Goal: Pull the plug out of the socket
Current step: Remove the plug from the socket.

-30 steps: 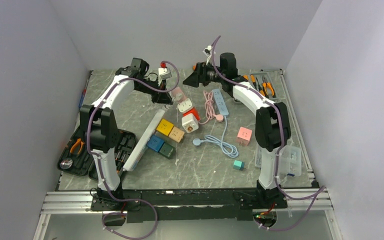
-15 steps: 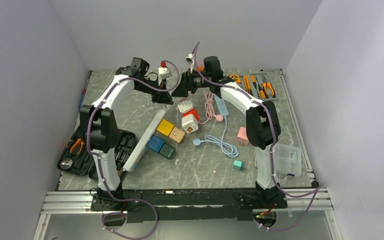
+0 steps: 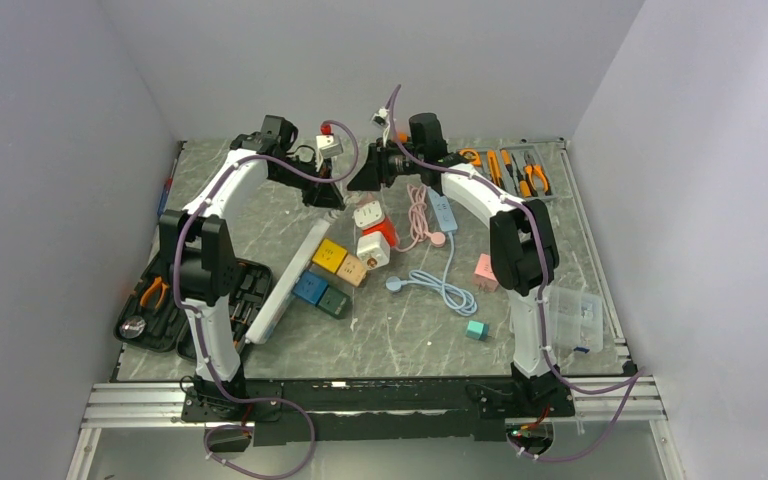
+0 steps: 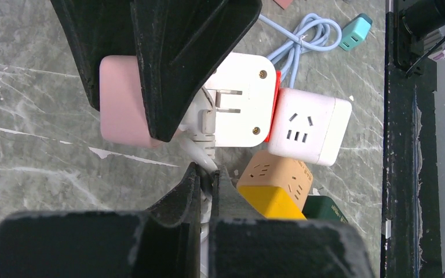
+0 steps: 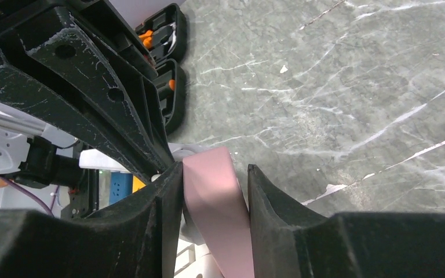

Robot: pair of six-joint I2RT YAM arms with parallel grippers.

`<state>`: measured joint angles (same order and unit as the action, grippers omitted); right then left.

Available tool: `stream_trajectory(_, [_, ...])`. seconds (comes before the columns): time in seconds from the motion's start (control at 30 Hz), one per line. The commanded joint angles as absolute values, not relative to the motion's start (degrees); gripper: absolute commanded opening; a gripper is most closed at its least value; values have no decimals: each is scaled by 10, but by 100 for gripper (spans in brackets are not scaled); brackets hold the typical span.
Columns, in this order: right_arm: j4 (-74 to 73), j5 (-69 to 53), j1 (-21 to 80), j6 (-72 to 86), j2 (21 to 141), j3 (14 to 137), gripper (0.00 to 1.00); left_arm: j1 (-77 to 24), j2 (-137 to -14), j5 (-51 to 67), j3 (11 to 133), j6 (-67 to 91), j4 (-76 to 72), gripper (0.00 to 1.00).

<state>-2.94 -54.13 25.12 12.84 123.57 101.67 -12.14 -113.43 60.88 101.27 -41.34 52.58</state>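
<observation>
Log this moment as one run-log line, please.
phase: gripping | left gripper: shut on white plug's cord | right gripper: around pink socket, one side gapped | plug: still seated

White arms (image 3: 222, 190), black joints (purple cables), scuffed black tools.
</observation>
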Motion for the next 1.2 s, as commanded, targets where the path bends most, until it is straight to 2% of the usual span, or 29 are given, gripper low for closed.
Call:
stream_trajectory(0.0, [-32, -560, 263, 118, 1231, 1025, 10, -126, -1111, 699, 1040, -420, 504, 0])
stream_trajectory(0.07, [-34, -559, 263, 119, 1227, 1026, 0, -126, -1116, 701, 1039, -418, 505, 0])
stream_trajectory(0.1, [-35, -559, 263, 119, 1224, 1026, 0, -127, -1117, 700, 1038, -417, 506, 6])
stream_trajectory(0.17, [-32, -560, 263, 121, 1216, 1021, 0, -130, -1121, 700, 1036, -416, 507, 28])
stream_trajectory(0.23, [-26, -564, 262, 123, 1205, 1011, 0, -130, -1120, 698, 1026, -411, 498, 45])
stream_trajectory(0.37, [-24, -564, 266, 118, 1181, 992, 0, -130, -1104, 687, 987, -373, 423, 64])
stream_trajectory(0.87, [-50, -563, 269, 107, 1130, 1001, 0, -126, -1136, 674, 977, -428, 477, 72])
stream_trajectory(0.93, [-44, -564, 269, 112, 1118, 998, 0, -126, -1136, 674, 971, -425, 468, 85])
stream_trajectory(1.07, [-33, -568, 270, 121, 1100, 989, 0, -125, -1129, 647, 949, -407, 425, 89])
stream_trajectory(1.17, [-35, -571, 271, 120, 1094, 992, 0, -115, -1110, 625, 908, -347, 330, 90])
